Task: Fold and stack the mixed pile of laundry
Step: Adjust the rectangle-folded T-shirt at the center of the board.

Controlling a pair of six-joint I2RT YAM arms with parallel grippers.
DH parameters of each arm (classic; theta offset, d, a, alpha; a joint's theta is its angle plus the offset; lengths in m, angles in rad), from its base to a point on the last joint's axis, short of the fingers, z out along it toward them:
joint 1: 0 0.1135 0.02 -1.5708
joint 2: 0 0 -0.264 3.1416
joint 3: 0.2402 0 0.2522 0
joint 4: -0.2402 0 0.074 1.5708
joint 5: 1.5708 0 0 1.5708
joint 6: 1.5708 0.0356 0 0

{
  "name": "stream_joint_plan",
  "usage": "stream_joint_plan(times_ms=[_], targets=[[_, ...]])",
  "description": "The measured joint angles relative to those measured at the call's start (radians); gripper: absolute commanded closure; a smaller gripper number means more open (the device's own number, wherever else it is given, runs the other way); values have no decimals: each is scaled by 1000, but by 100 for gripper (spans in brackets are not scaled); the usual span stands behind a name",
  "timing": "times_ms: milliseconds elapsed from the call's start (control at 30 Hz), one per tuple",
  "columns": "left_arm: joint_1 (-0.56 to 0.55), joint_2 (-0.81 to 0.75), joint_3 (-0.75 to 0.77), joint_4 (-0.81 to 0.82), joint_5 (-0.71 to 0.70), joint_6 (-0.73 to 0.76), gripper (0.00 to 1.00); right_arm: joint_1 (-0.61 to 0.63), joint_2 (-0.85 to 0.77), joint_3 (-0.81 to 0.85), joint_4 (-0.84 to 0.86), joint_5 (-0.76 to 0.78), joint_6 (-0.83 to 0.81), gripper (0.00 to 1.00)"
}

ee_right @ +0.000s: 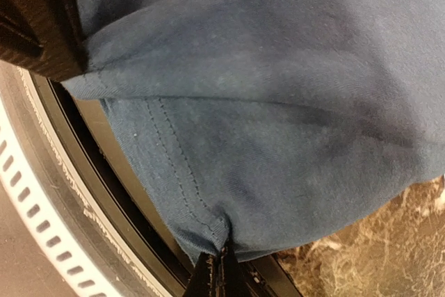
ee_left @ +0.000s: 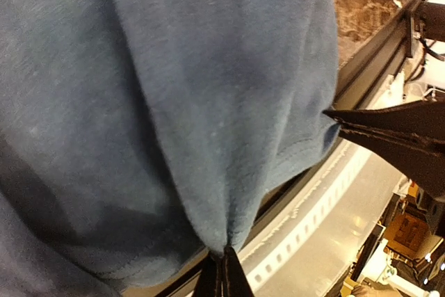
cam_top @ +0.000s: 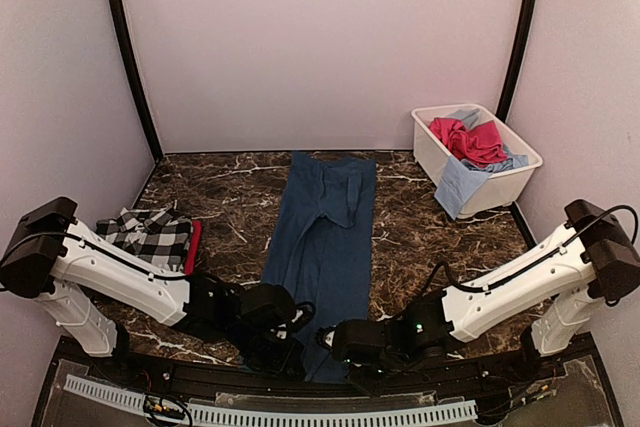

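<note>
**At the near table edge: two grippers, both pinched onto one navy tee**

Off to the left of the left gripper [ee_left: 222,257], 1 black-and-white checked garment [cam_top: 150,232] lies folded on the marble table [cam_top: 220,187]. 1 red piece [cam_top: 193,245] shows at its right edge, touching it.

Left gripper: jaws fully closed, a fold of the navy tee [cam_top: 325,227] nipped at the tips, hem bunched into them. Just beside it to the right is the right gripper [ee_right: 221,254]: jaws fully closed too, nipping the stitched hem of the same tee. Each wrist view also shows the other gripper's tip on the hem. That makes 2 grippers and 2 pinch points, close together at the tee's near end.

Navy tee, 1 count: it runs lengthwise away from both grippers across the middle of the table. The far part lies flat; the near end hangs over the table's front rail.

Well off to the right of the right gripper, toward the back, stands 1 white tub [cam_top: 500,185]. Inside it is 1 pink-red piece [cam_top: 468,139]. 1 light blue piece [cam_top: 458,187] drapes over its front rim. Further pieces in the tub can't be counted.
</note>
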Motion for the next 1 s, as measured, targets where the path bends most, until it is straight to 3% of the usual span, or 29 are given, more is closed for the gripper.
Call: stream_joint_plan(times_ms=[267, 400, 600, 733, 867, 1000], targets=[[-8, -56, -51, 100, 12, -31, 100, 0, -67, -35, -23, 19, 42, 100], [-8, -31, -47, 91, 9, -33, 85, 1, -63, -35, -27, 20, 48, 100], [-19, -16, -16, -11, -24, -7, 66, 15, -61, -35, -42, 10, 51, 62], [-23, -158, -16, -91, -66, 2, 60, 27, -75, -35, -56, 0, 52, 50], [-23, -376, -69, -113, -105, -18, 56, 29, -128, -35, -64, -5, 46, 44], [-23, -470, -150, -138, -145, -56, 56, 31, -177, -24, -63, -6, 40, 44]])
